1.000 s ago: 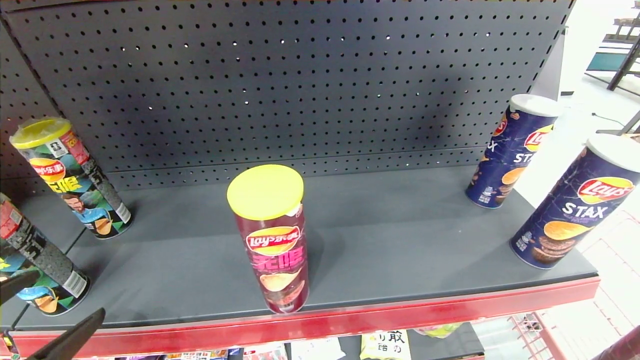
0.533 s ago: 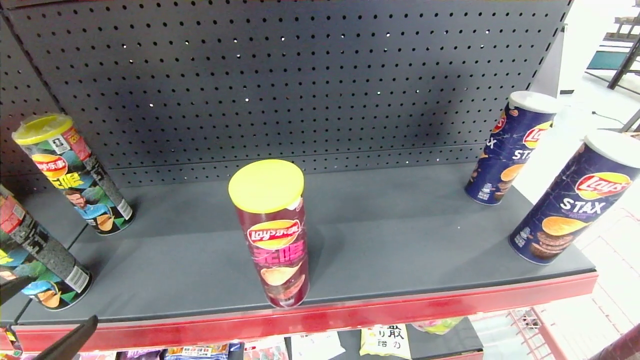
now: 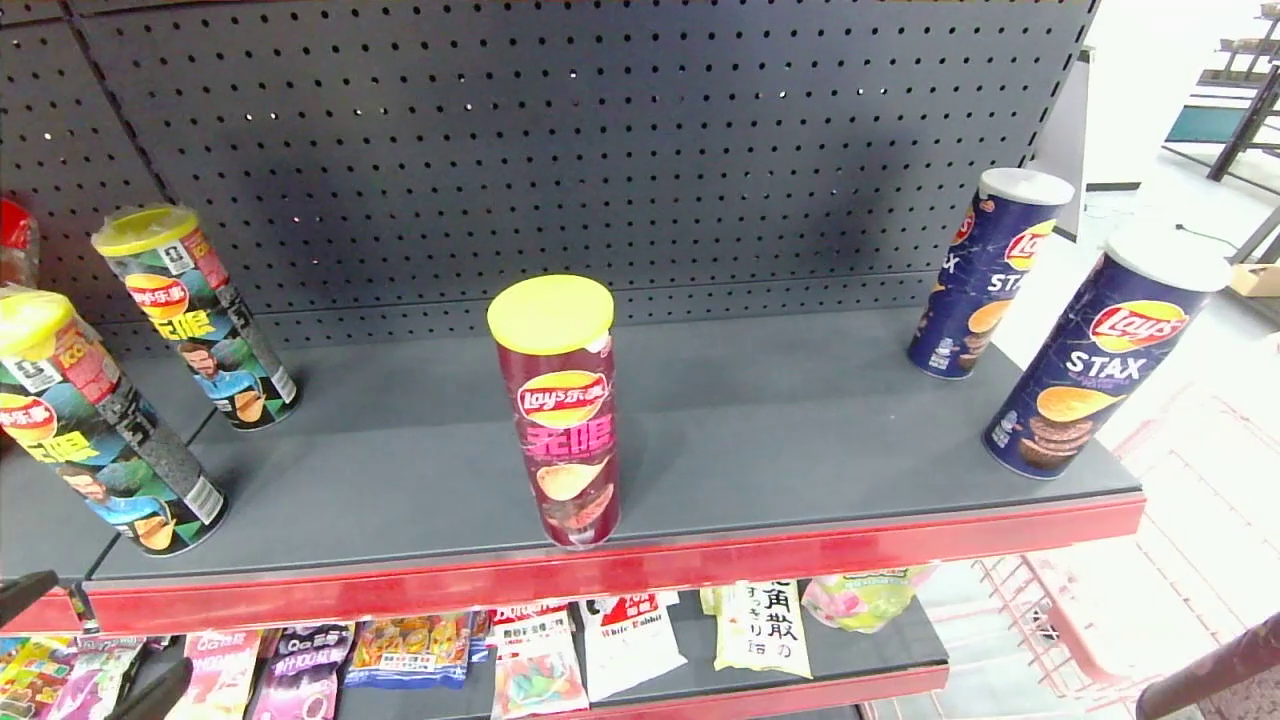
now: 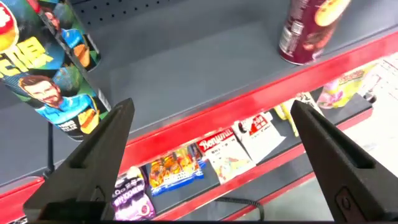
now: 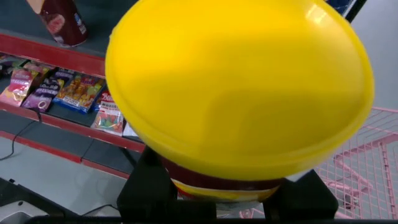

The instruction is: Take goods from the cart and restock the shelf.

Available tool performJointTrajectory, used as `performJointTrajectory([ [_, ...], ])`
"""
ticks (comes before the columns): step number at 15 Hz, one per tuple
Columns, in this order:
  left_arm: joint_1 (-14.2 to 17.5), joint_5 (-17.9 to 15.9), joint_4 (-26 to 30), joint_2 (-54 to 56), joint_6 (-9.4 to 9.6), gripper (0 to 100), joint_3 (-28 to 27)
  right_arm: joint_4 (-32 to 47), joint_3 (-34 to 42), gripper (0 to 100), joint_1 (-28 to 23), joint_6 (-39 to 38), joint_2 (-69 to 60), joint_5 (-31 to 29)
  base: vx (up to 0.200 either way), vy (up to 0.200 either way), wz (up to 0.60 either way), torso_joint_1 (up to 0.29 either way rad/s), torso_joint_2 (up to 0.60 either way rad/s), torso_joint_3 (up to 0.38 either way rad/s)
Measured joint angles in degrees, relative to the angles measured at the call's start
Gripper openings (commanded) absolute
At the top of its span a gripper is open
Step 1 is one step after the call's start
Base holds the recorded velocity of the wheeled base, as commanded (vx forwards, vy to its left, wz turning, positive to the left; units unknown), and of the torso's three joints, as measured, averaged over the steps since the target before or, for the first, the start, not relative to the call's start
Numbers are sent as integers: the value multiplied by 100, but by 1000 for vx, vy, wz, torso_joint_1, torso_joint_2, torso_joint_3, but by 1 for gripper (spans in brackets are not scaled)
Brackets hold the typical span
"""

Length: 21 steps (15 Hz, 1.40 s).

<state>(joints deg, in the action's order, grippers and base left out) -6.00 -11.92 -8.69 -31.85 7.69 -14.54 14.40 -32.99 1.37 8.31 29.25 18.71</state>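
Right gripper (image 5: 224,202) first: its jaws are clamped on the body of a yellow-lidded can (image 5: 239,87), which we hold out in front of the shelf (image 3: 800,440) and off its board. Our left gripper (image 4: 211,112) hangs with its fingers spread wide and nothing between them, at the lower left corner of the head view, below the shelf's red front edge.

We judge the restocking partly done. One maroon can (image 3: 565,420) stands upright at the centre of the frame, right at the front edge. Two multicoloured cans (image 3: 195,315) stand at the left and two blue cans (image 3: 985,275) at the right. The can in our grip is not yet placed, and how much is left in the cart (image 3: 1040,640), at the lower right, we cannot tell.

The board is flat, dark grey and bare on both sides of the maroon can and behind it, so we see plenty of room for the held can. A perforated pegboard (image 3: 600,150) closes the back. A lower shelf (image 3: 880,655) carries snack packets (image 3: 520,660), and bright floor (image 3: 1180,150) shows at the upper right
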Motion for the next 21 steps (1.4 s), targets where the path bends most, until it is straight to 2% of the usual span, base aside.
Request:
performJointTrajectory([
  [4,2,-4,-6,99,0,100,63,2,-50,0,108,16,112,-29,0,200,0,7,1,2],
  [11,-12,-30,5,179,18,100,96,-57,-155,0,135,191,286,-18,0,0,0,0,0,0],
  [13,-59,-179,0,232,229,100,212,-389,-267,0,244,272,606,-13,0,0,0,0,0,0],
  [15,-91,-382,2,272,366,100,372,-961,-330,0,572,285,1075,-44,0,0,0,0,0,0],
  [18,-111,-547,-4,206,374,100,388,-1765,-411,0,1309,284,1992,-106,0,0,0,0,0,0],
  [21,-113,-613,-12,20,380,100,217,-2449,-653,0,1740,282,2985,-117,0,0,0,0,0,0],
])
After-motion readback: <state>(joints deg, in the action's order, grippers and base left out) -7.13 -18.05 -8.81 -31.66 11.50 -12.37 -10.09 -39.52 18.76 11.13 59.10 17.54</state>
